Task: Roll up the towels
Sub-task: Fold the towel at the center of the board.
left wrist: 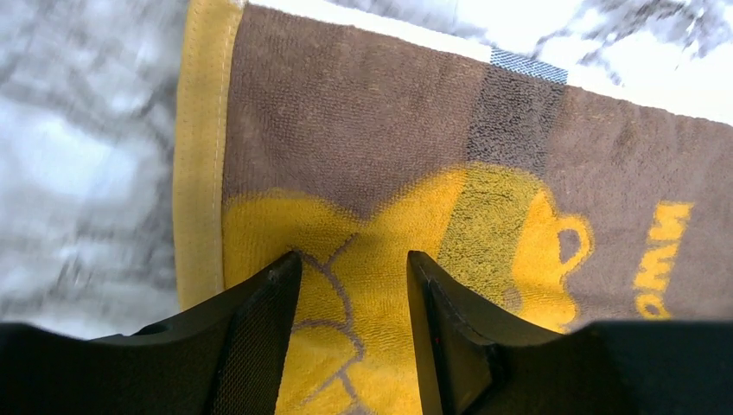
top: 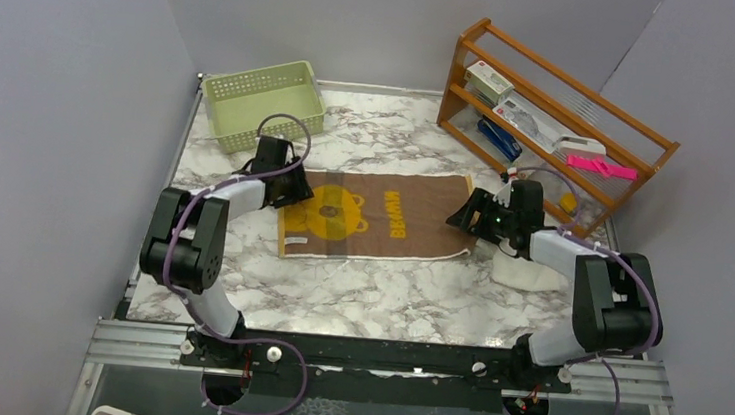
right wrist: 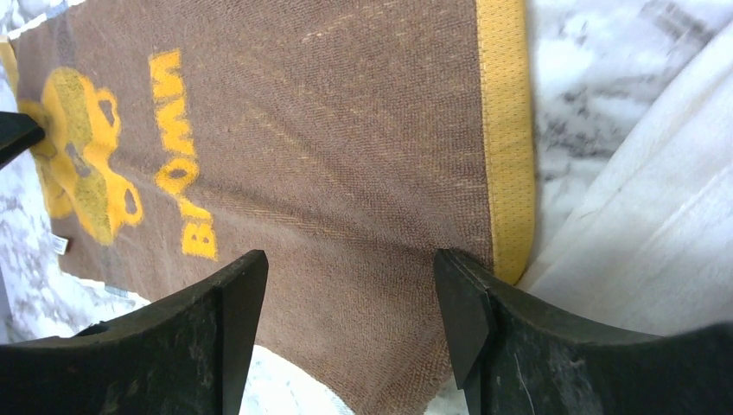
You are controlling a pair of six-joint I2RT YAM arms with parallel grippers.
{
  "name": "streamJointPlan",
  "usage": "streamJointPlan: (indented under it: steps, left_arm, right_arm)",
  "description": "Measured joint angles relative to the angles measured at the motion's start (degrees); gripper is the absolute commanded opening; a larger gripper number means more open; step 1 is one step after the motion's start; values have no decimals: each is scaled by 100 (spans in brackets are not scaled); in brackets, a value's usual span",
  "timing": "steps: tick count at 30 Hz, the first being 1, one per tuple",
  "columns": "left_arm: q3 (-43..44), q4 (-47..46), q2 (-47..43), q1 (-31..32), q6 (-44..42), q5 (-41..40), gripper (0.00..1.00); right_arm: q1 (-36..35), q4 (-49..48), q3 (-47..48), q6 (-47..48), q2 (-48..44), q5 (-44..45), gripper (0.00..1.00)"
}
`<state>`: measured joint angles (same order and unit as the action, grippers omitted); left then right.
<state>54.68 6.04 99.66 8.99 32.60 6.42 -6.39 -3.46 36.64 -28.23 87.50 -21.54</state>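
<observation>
Lying flat on the marble desk (top: 356, 297): brown towel (top: 392, 220), long axis running left to right, roughly centred between the two arms. Yellow bear print (top: 328, 214) sits at its left end, yellow lettering (top: 395, 213) to the right of the bear. Yellow band along each short edge.

Left tool (top: 294, 193): over the left end of the brown towel (left wrist: 346, 130), at the bear. Wrist view shows the left tool (left wrist: 354, 259) with jaws spread and terry cloth visible in the gap. Nothing pinched. Cannot tell whether the tips touch the cloth.

Right tool (top: 465, 216): over the right end of the brown towel (right wrist: 346, 130), near the yellow band. Wrist view shows the right tool (right wrist: 350, 259) with jaws spread wide and cloth lying flat in the gap, not gripped.

Cream towel (top: 528, 274): bunched on the desk at the right, partly under the right forearm. In the right wrist view the cream towel (right wrist: 657, 216) lies just beside the brown towel's right edge.

Back of desk: green basket (top: 262, 103) at left, wooden rack (top: 639, 156) at right holding small items.
</observation>
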Motion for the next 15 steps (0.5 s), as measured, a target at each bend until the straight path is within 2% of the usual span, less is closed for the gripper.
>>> streamJointPlan:
  steps: [4, 8, 12, 15]
  left_arm:
    - [-962, -79, -879, -4, 199, -125, 58]
    - [-1423, 122, -1469, -13, 363, -356, 61]
    - [-1300, 542, -1521, -216, 308, -625, 62]
    - [-905, 946, -1274, -573, 136, -754, 64]
  right_arm:
    - [-179, 0, -389, -22, -396, -81, 72]
    - [-400, -26, -776, -120, -791, -107, 72]
    - [-516, -26, -796, -214, -800, -155, 73]
    - [-566, 177, -610, -219, -732, -153, 77]
